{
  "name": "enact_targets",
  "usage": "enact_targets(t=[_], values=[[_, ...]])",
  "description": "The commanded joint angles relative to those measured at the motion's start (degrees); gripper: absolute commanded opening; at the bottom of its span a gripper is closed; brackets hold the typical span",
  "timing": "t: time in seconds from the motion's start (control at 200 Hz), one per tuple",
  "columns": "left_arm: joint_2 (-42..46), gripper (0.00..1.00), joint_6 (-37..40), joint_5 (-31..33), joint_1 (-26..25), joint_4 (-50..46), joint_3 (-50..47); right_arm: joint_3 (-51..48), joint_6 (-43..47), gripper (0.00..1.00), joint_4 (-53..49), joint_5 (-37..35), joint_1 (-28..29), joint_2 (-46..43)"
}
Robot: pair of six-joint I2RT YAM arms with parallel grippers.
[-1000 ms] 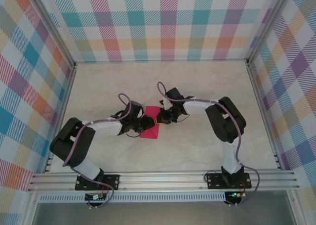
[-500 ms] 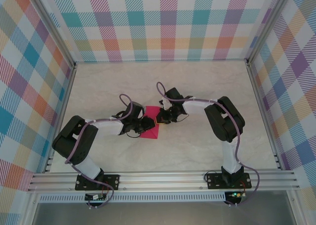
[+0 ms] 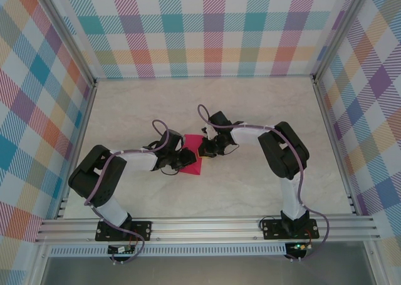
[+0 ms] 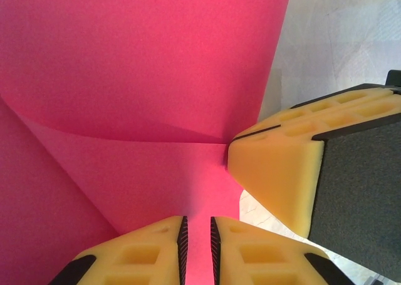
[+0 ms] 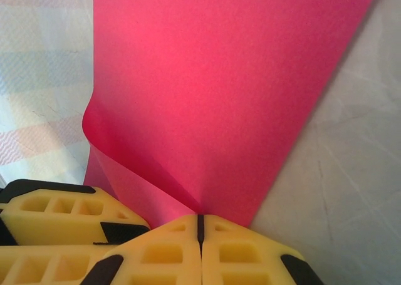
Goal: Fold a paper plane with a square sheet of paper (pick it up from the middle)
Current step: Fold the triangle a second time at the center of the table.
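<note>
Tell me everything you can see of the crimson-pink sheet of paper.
The crimson-pink sheet of paper is thin, plain and matte, lying on the pale marbled table, partly folded with a diagonal crease. The right gripper's yellow foam fingers pinch one edge, curling it upward; the left gripper's fingers, slightly apart, sit over it.

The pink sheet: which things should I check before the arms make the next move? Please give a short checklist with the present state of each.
1. Right gripper shut on the square sheet of paper: ok.
2. Left gripper holding the sheet: jaws narrowly apart, pink between them: cannot tell.
3. Fold pressed flat: not ok, the bend is rounded.
4. Grippers apart from each other: ok, but close.
5. Folded edges aligned: cannot tell.
</note>
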State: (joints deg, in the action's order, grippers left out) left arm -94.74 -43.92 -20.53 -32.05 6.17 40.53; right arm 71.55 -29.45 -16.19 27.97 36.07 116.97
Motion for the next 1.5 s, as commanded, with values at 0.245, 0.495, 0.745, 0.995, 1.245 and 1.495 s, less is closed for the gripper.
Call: enact_targets(t=[0.245, 0.495, 0.745, 0.995, 1.245, 1.495], values=[[-1.19, 0.18, -0.18, 0.99, 0.59, -2.6, 0.6, 2.3, 0.61, 0.08, -1.91, -0.36, 0.22, 0.89], [-1.77, 0.14, -1.44, 3.55, 0.59, -4.88, -0.19, 0.41, -4.24, 0.25, -4.35, -7.39, 0.22, -8.19], [-1.82, 0.11, -1.91, 5.01, 0.5, -5.83, -0.54, -4.79, -5.4, 0.17, -3.39, -5.37, 1.03, -12.7], [-1.11, 0.08, -2.11, 7.0, 0.34, -7.09, -0.98, -7.29, -6.08, 0.1, -2.01, -0.25, 4.42, -11.65], [-0.93, 0.06, -2.56, 7.46, 0.24, -6.7, -1.73, -8.61, -5.85, 0.09, -0.44, 2.21, 6.88, -9.9], [-0.44, 0.06, -2.79, 7.35, 0.24, -6.24, -2.2, -9.23, -6.04, 0.09, -0.79, 0.3, 7.08, -7.22]])
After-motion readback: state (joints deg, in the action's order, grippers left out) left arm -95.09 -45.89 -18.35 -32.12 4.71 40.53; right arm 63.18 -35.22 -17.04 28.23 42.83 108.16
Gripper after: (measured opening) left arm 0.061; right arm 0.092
